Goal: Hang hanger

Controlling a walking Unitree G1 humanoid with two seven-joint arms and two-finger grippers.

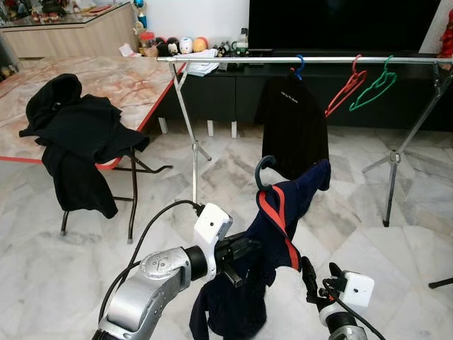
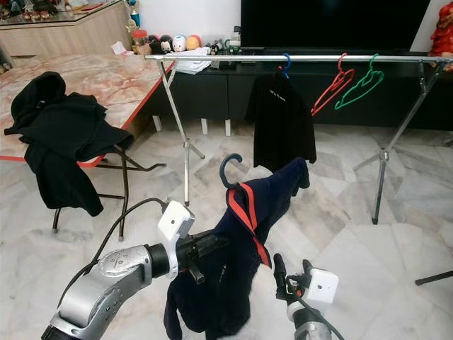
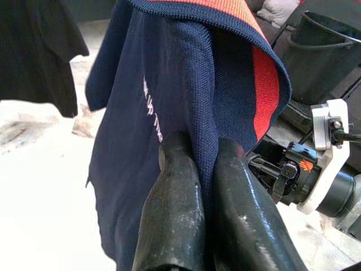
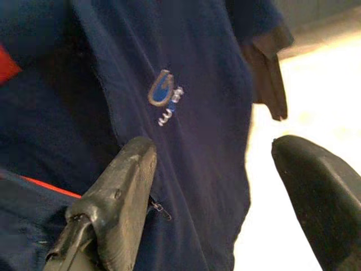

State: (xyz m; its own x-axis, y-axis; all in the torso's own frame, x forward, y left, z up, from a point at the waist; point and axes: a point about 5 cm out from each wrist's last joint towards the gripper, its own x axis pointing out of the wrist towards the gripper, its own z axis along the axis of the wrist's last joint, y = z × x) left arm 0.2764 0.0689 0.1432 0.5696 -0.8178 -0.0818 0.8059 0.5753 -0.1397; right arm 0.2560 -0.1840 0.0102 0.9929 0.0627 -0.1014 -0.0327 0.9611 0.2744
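A navy shirt [image 1: 272,241] with a red-orange collar hangs on a dark hanger, whose hook [image 1: 264,167] sticks up above the collar. My left gripper [image 3: 200,149] is shut on the shirt's fabric just below the collar and holds it up in front of me [image 1: 241,253]. My right gripper [image 1: 320,275] stands open low beside the shirt, and its fingers [image 4: 124,186] have nothing between them. The shirt's small chest logo [image 4: 163,96] faces it. The metal clothes rail [image 1: 283,60] runs across the room further ahead.
On the rail hang a black shirt [image 1: 291,120] on a blue hanger, a red hanger [image 1: 347,88] and a green hanger [image 1: 375,86]. The rack's legs [image 1: 192,134] spread over the marble floor. A table [image 1: 127,85] at the left carries black clothes [image 1: 78,134].
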